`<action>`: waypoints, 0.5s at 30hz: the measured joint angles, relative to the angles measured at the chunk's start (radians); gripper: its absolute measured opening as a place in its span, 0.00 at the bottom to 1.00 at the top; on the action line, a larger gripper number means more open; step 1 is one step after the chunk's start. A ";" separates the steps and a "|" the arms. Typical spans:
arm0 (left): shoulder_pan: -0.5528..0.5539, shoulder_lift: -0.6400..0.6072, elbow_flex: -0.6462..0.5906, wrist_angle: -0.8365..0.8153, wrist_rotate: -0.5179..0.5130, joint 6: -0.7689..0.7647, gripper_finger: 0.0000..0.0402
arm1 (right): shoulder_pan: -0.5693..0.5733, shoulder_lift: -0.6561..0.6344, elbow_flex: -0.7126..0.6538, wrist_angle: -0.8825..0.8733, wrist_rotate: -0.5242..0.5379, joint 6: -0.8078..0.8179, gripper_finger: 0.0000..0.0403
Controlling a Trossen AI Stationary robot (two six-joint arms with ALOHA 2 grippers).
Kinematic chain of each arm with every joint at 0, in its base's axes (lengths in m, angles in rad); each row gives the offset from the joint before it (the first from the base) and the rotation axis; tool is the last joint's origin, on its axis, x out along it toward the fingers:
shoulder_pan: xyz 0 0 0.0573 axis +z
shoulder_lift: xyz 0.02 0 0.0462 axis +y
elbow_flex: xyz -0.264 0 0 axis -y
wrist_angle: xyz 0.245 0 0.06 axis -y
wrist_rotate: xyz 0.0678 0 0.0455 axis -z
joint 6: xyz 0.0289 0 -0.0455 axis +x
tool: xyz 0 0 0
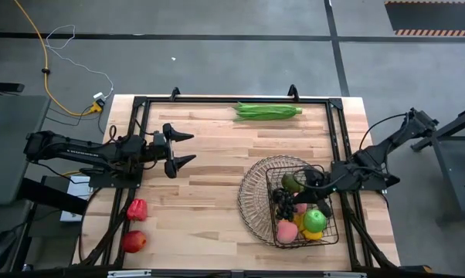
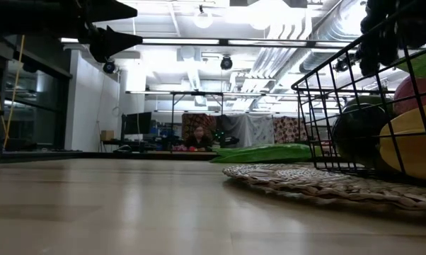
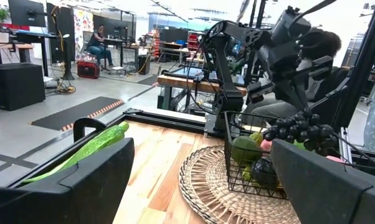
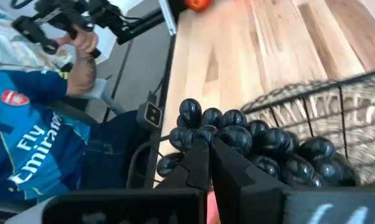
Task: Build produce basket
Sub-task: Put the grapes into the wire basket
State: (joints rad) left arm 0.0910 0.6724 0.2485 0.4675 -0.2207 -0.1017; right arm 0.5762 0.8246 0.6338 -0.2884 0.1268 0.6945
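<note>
While the right gripper (image 4: 210, 148) holds its jaws clamped on the grapes (image 4: 250, 140) over the basket (image 1: 256, 193) at four o'clock, that lumpy, floppy bunch looks safest pinched near its stem.

Left claw (image 2: 121, 25) high over table (image 2: 128, 212), fingers spread, tips empty. Far to its side, lower: wire basket (image 2: 326, 106) on woven rim, holding yellow fruit, dark grapes (image 2: 383, 32) above it. Beyond, below claw level: corn in green husk (image 2: 262, 153). Person (image 2: 197, 138) seated in room behind.

2 dark, jointed, matte arms
</note>
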 joint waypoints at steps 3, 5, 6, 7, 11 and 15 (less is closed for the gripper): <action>0.000 0.000 0.000 0.000 0.000 0.000 0.91 | 0.000 0.000 0.000 -0.026 -0.005 0.080 0.00; 0.000 0.000 0.000 0.000 -0.001 0.000 0.91 | 0.000 0.000 0.000 -0.039 -0.012 0.128 0.00; 0.000 0.000 0.000 0.000 -0.001 0.000 0.91 | 0.000 0.000 0.000 -0.043 -0.013 0.147 0.00; 0.000 0.000 0.000 0.000 -0.001 0.000 0.91 | 0.000 0.000 0.000 -0.046 -0.010 0.165 0.00; 0.000 0.000 0.000 0.000 -0.001 0.000 0.91 | 0.000 0.000 0.000 -0.046 0.021 0.199 0.05; 0.000 0.000 0.000 0.000 -0.004 0.000 0.91 | -0.001 0.015 0.000 -0.044 0.042 0.199 0.14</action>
State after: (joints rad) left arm 0.0910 0.6724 0.2485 0.4675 -0.2245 -0.1017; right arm 0.5755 0.8397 0.6338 -0.3328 0.1685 0.8936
